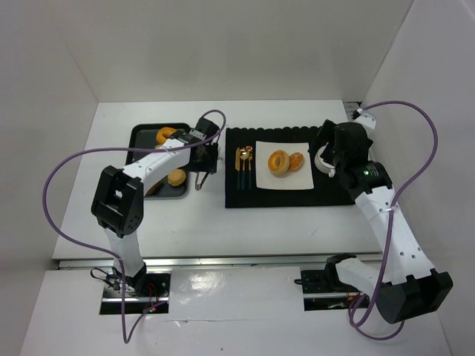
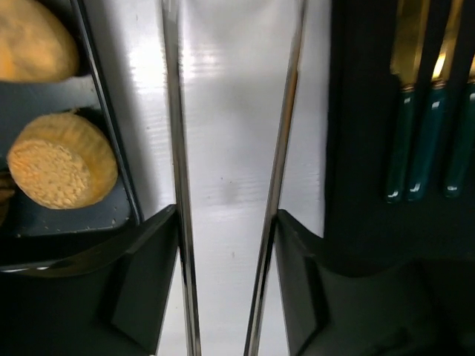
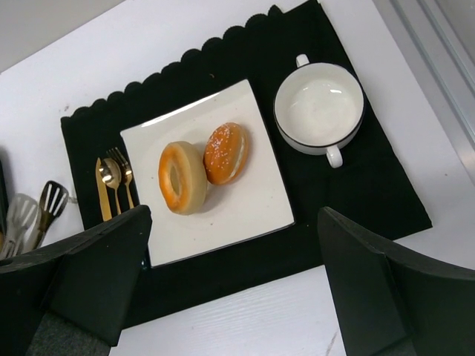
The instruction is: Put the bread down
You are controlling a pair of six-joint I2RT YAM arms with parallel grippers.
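The left gripper point(image 2: 226, 248) is clasping slim steel tongs point(image 2: 175, 148), with their empty blades spread just right of the dark metal baking tray point(image 2: 52, 93). The round golden bun point(image 2: 63, 170) is lying inside that tray. It is best straddled squarely before squeezing. The right gripper point(image 3: 234, 222) is hanging wide and empty, well right of the tray.

Lab test booth, bare white walls point(image 1: 245, 44), white table point(image 1: 282, 230)
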